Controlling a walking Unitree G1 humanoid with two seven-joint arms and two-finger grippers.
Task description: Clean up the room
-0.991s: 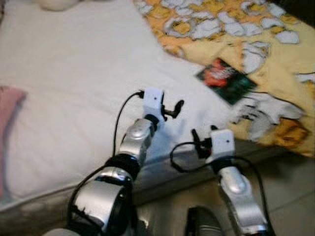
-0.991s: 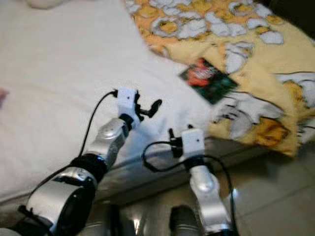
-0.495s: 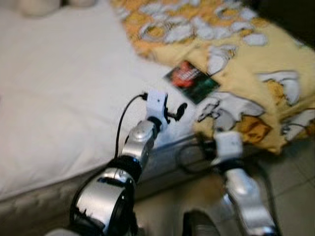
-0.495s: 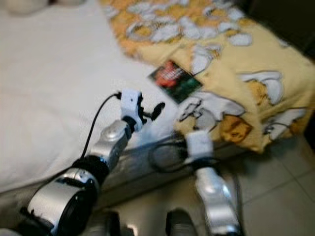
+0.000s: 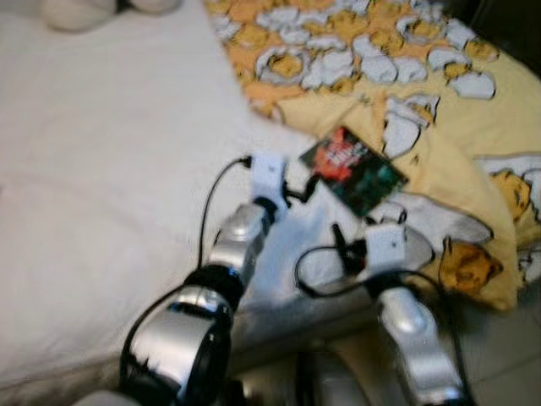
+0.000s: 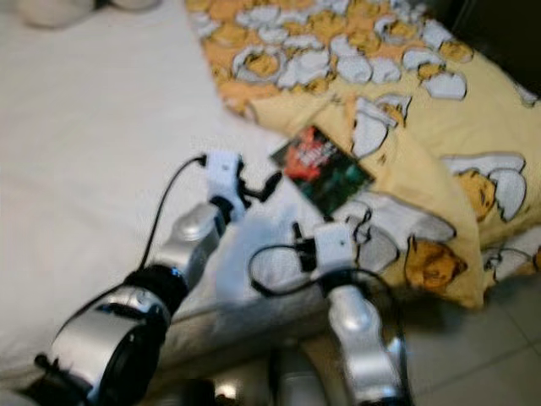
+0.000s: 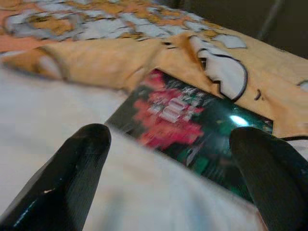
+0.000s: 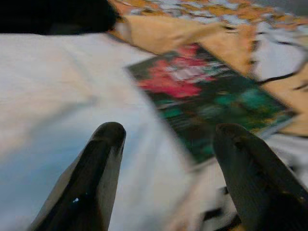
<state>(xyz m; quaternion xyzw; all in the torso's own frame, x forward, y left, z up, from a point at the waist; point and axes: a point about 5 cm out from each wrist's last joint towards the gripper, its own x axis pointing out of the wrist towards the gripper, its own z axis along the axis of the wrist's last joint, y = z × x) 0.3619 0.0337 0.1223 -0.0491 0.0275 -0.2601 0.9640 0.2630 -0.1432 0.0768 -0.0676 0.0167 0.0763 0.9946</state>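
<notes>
A dark book with a red and green cover [image 5: 353, 170] lies on the white bed [image 5: 110, 169], half on the edge of a yellow patterned blanket [image 5: 423, 76]. My left gripper [image 5: 297, 191] hovers open just short of the book's near corner; the book [image 7: 185, 113] sits ahead of its fingers [image 7: 77, 168]. My right gripper [image 5: 351, 245] is open too, held lower near the bed's front edge, with the book [image 8: 207, 96] lying beyond its fingertips [image 8: 103, 149]. Nothing is held by either one.
A pale stuffed object [image 5: 80, 10] rests at the bed's far edge. The blanket drapes over the bed's right side down to the tiled floor [image 5: 507, 355].
The camera has shifted, so the whole scene slid. The left gripper now sits closer to the book's corner, and the right gripper has moved forward over the bed edge.
</notes>
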